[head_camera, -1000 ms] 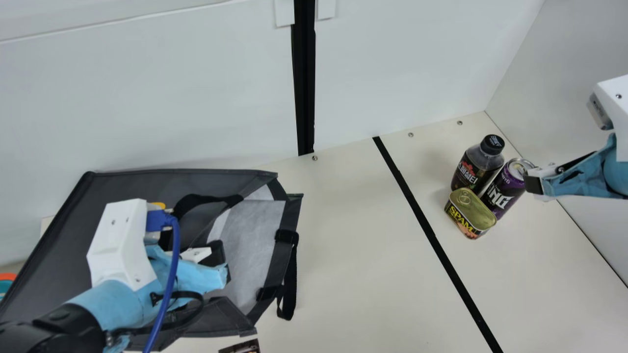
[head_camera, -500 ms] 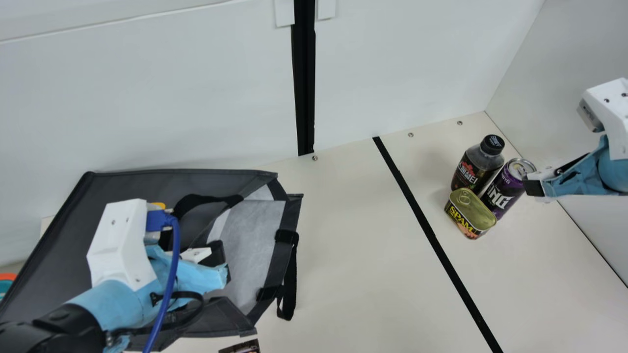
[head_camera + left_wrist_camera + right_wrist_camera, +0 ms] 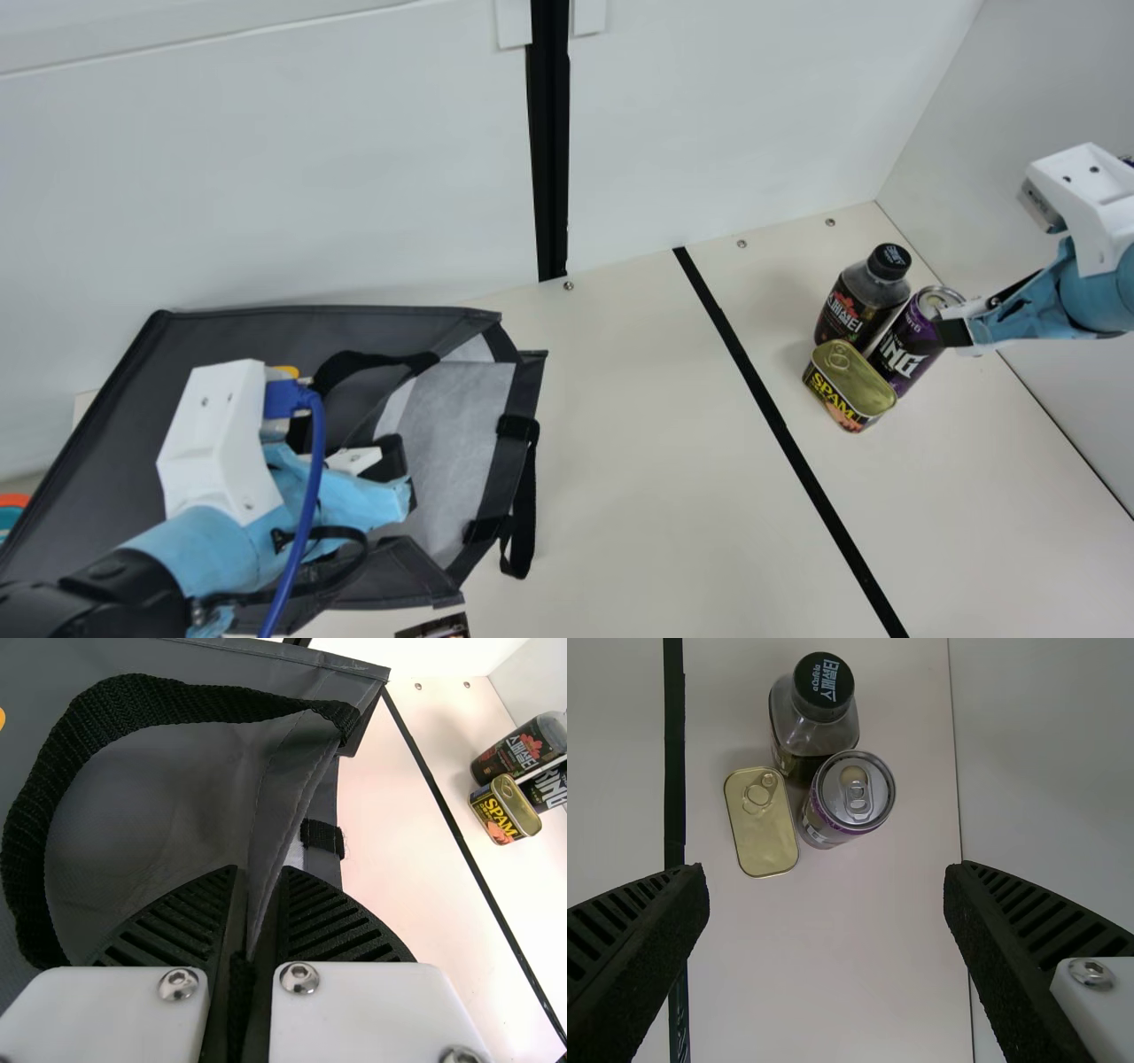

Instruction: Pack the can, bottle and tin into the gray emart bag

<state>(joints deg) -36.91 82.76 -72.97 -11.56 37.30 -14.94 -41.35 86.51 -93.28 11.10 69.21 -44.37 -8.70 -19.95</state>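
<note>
Table (image 3: 638, 461): one bottle (image 3: 855, 301), can (image 3: 902, 350), tin (image 3: 849, 383); left gripper (image 3: 400, 478) clenching one bag (image 3: 266, 341), right gripper (image 3: 959, 337) released.

The left wrist view crops the can (image 3: 551, 789).

Cream table (image 3: 638, 496) under both claws. Black tape line (image 3: 766, 403) on it, between left claw (image 3: 399, 480) and right claw (image 3: 955, 333). Back wall (image 3: 337, 177) beyond left claw; side wall (image 3: 1001, 159) on right claw's outer side. Black upright strip (image 3: 551, 159) past left claw, white tabs (image 3: 513, 22) flanking its upper part. Three screws (image 3: 569, 285) along table's back edge, farther back than left claw. Orange-and-teal item (image 3: 12, 501), partly cut off, out left of left claw. Dark printed piece (image 3: 436, 627) on near side of left claw, mostly cut off, can't tell what.
</note>
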